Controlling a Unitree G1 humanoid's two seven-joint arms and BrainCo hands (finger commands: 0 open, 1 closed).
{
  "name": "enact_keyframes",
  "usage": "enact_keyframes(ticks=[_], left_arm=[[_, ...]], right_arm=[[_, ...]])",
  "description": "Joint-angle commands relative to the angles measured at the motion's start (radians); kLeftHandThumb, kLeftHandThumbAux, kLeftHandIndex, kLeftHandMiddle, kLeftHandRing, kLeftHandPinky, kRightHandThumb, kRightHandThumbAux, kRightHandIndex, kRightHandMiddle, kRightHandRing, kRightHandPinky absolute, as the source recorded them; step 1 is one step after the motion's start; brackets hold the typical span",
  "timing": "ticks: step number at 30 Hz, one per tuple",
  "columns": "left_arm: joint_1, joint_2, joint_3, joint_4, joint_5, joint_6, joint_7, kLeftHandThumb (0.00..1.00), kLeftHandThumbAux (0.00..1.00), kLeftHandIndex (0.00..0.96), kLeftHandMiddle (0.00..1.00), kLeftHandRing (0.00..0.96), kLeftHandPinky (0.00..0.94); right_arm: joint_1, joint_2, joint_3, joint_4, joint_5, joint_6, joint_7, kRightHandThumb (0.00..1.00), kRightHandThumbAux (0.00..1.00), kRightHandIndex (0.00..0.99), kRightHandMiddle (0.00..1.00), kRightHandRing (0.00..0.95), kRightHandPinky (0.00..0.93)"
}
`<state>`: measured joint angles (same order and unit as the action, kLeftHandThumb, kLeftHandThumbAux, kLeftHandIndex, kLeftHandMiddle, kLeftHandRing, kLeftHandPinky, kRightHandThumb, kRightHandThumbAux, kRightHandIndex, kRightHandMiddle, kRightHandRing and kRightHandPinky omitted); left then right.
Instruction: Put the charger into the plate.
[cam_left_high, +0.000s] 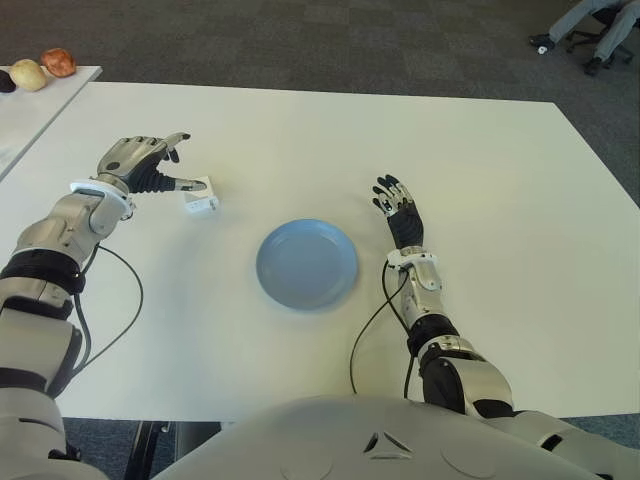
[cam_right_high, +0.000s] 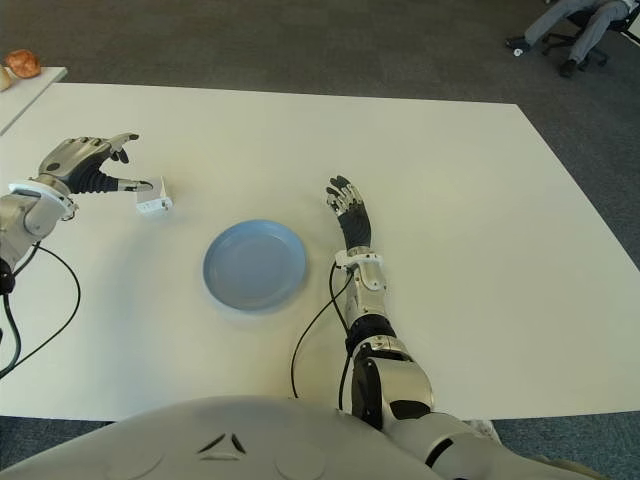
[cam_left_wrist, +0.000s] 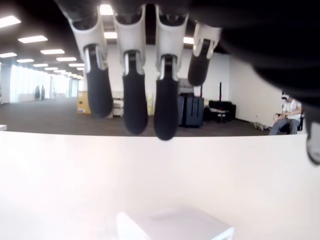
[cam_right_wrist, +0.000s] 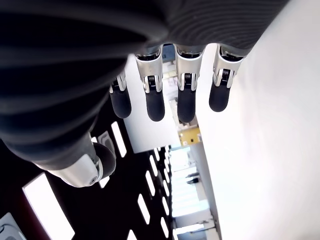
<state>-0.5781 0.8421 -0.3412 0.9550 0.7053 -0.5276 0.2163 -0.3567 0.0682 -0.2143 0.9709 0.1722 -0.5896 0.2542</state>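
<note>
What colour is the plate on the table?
The plate is light blue, plain with no pattern; the left eye view shows it best.

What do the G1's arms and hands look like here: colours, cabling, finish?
Both arms are silver-grey metallic shells with black joint bands. The left hand has a silver back and silver fingers with rounded dark tips. The right hand looks mostly black, with a pale silver wrist cuff. A thin black cable loops loosely from each forearm over the white table. No markings readable.
</note>
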Motion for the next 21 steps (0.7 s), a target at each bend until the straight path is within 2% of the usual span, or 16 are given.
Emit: enact_keyframes(ticks=[1, 11, 21], left_arm=[[-0.048, 0.0, -0.037, 0.091, 0.022, -0.052, -0.019, 0.375, 0.18, 0.001, 0.001, 0.001, 0.001], [-0.097, -0.008, -0.082, 0.198, 0.041, -0.095, 0.01, 0.369, 0.15, 0.0, 0.0, 0.0, 0.0], [-0.103, -0.05, -0.125, 0.276, 0.053, -0.081, 0.033, 0.397, 0.161, 0.0, 0.0, 0.0, 0.0]], right_arm=[[0.08, 0.007, 0.001, 0.064, -0.002, 0.043, -0.007, 0.036, 0.635, 0.139, 0.17, 0.142, 0.154], [0.082, 0.003, 0.004, 0.063, -0.004, 0.039, -0.004, 0.053, 0.643, 0.141, 0.17, 0.145, 0.159], [0.086, -0.003, 0.012, 0.058, -0.013, 0.032, -0.004, 0.059, 0.645, 0.141, 0.175, 0.149, 0.159]])
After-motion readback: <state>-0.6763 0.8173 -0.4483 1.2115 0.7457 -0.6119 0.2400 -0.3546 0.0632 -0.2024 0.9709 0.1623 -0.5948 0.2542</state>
